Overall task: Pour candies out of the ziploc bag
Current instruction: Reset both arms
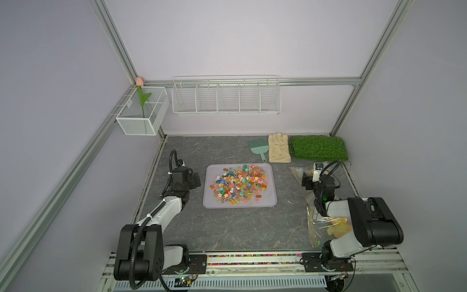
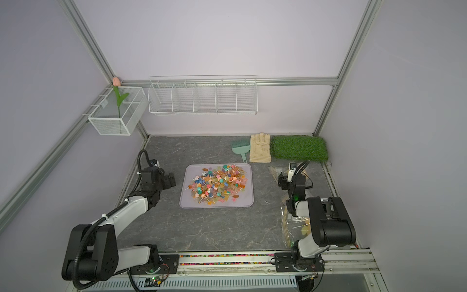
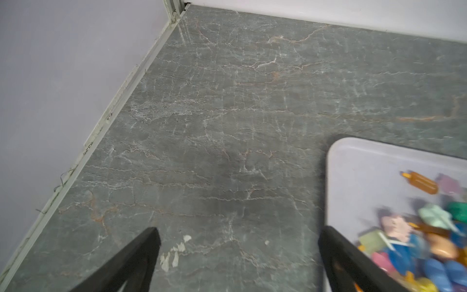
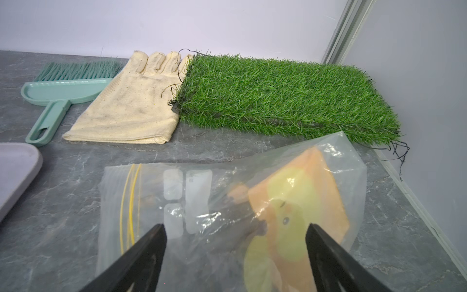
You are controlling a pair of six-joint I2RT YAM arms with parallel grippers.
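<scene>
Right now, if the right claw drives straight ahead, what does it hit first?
Probably the clear zip bag lying right before the open right claw; the grass mat is farther on. Exact gap unclear.

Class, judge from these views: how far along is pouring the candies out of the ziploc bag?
Done: the candies lie heaped on the tray. In hand: nothing; left tool and right tool both stand open, empty. Left: seemingly little; the bag by the right tool shows an orange-yellow printed picture, no candies visible.
</scene>
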